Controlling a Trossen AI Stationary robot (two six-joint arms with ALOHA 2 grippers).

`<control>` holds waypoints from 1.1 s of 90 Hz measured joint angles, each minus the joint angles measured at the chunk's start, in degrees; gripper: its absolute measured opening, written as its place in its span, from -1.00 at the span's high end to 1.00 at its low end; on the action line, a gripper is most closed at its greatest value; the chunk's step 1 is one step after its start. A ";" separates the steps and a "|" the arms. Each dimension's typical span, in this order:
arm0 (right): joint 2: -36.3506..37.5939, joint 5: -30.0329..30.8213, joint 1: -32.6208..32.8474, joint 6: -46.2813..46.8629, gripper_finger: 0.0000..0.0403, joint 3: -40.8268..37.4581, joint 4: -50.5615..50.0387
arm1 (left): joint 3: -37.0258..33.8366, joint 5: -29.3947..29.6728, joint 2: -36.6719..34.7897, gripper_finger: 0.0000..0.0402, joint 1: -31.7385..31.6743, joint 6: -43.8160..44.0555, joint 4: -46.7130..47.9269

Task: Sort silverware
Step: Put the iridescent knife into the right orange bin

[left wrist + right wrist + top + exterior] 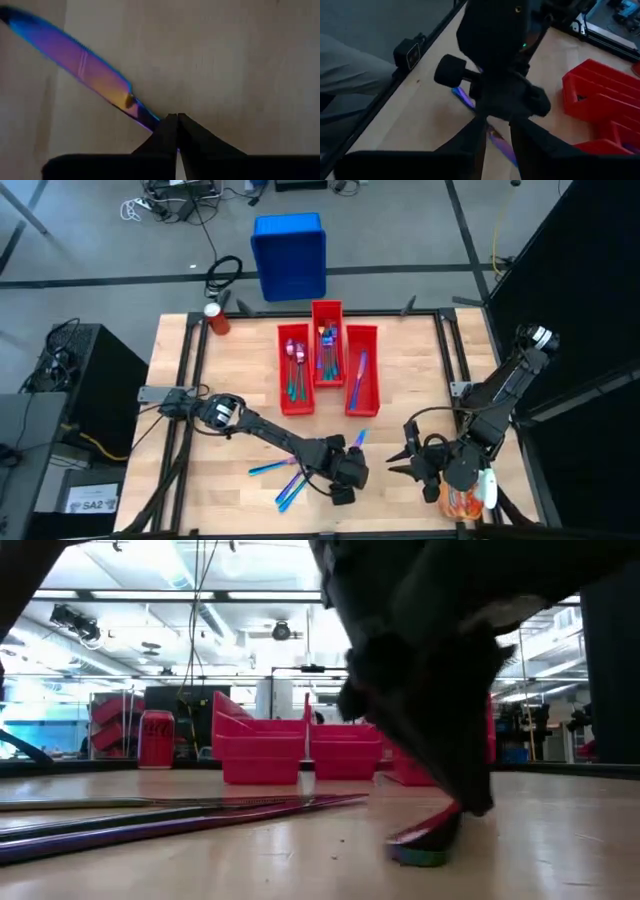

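Iridescent steel glints on a pale wooden table [420, 380], where the left gripper [357, 452], reaching to the near middle of the surface, has its dark fingers [167, 131] pressed together on the handle end of a slim purple-and-blue knife [80, 60]; the blade lies flat on the wood, pointing away from the wrist. Just beside it, toward the left edge, a loose cluster of blue, teal and violet silverware [282, 476] rests on the tabletop, seen in the low view as long thin strips. The left arm's dark bulk fills much of the low view and hides part of the bins behind it. Three long, narrow red plastic bins [328, 365] stand side by side at the table's far middle: the left one holds several pieces with pink and teal ends, the middle one a bundle of blue and teal pieces, the right one a single blue-violet piece. A red soda can [216, 318] stands at the far left corner. A blue plastic crate [289, 254] sits on the floor beyond. The right gripper [412, 461] waits near the front right corner, fingers spread.
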State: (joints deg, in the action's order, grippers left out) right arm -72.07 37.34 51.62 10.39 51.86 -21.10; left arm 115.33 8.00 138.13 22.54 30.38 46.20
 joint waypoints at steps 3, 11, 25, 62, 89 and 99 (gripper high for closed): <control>0.00 -0.02 0.00 0.00 0.68 0.00 0.00 | 0.00 -0.11 -0.06 1.00 0.20 1.37 2.28; 0.00 -0.04 0.00 0.00 0.68 0.00 -0.02 | -0.02 -0.17 -0.07 1.00 1.44 4.55 6.75; 0.00 -0.04 0.00 -0.02 0.66 0.00 -0.02 | 0.61 1.02 0.08 1.00 4.37 8.49 10.77; 0.00 -0.05 -0.02 0.11 0.67 -0.02 0.02 | 12.99 4.41 0.60 0.99 10.91 16.22 24.98; 0.00 -0.04 -0.02 0.39 0.69 -0.02 0.04 | 18.56 5.72 0.54 0.47 10.89 25.74 43.44; 0.00 -0.04 -0.02 0.39 0.68 -0.02 0.02 | 18.14 4.59 0.56 0.12 10.36 25.25 43.68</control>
State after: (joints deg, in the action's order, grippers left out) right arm -72.07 37.30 51.59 10.79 51.83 -21.09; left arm 133.46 12.60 138.69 32.90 55.63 89.88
